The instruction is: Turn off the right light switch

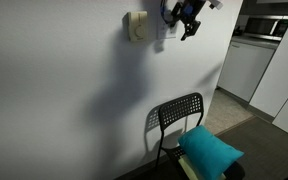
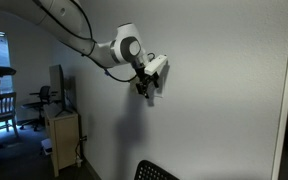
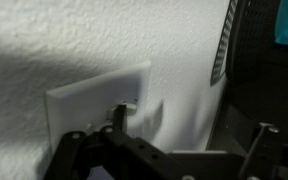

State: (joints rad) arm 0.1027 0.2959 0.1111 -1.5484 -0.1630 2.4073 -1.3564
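Pincer (image 3: 189, 125) at switch (image 3: 92, 95), white wall (image 3: 44, 35)

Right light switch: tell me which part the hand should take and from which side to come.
The switch plate lies flat on the wall, with small toggle levers on it. Probably best flipped: bring one fingertip of the hand square to the wall, up to a lever. Its levers stand out from the plate.
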